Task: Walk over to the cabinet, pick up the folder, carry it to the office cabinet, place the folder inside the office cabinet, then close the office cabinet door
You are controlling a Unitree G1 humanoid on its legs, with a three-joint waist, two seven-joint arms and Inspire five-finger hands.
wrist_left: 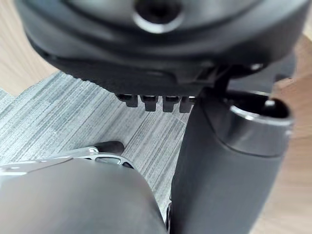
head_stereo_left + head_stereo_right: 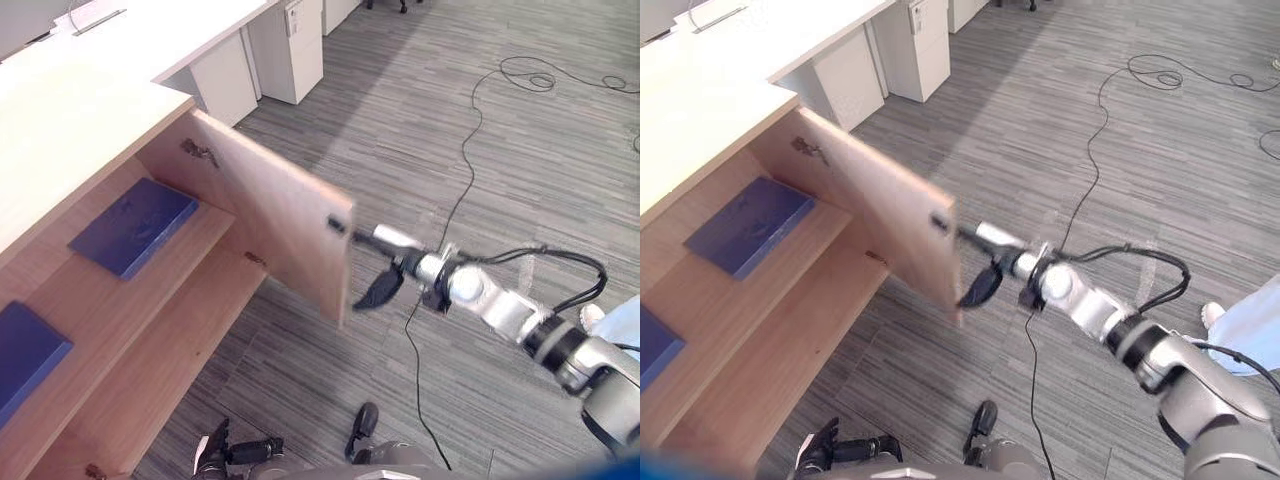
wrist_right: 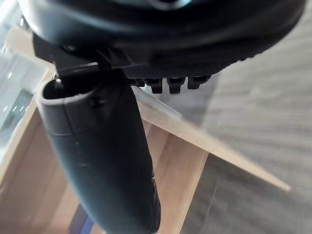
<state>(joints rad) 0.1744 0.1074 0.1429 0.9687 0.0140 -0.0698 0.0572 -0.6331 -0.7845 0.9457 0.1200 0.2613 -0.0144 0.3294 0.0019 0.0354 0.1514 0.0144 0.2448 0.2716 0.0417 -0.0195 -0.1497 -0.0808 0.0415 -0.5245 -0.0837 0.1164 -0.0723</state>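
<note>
The folder (image 2: 135, 225) lies flat on a shelf inside the cabinet (image 2: 70, 130). Another blue folder (image 2: 22, 350) lies on the same shelf, nearer the robot. So the putting-in part looks done. What is left is to shut the door (image 2: 270, 215).

The door stands wide open. Its hinges are on the far side, by the cabinet. Its loose edge sticks out toward the robot's right. The right hand (image 2: 385, 272) is just at that loose edge. Its fingers are apart and straight, and one tip touches the door near the edge. It holds nothing.

The right hand is much the nearer one. The left hand (image 1: 161, 48) hangs low over the floor (image 2: 450, 120), and I cannot tell how it is set.

To shut the door, I think the right hand must push the loose edge back toward the shelves. The push should go on the outer side of the door, or the tip may slip off the edge.
</note>
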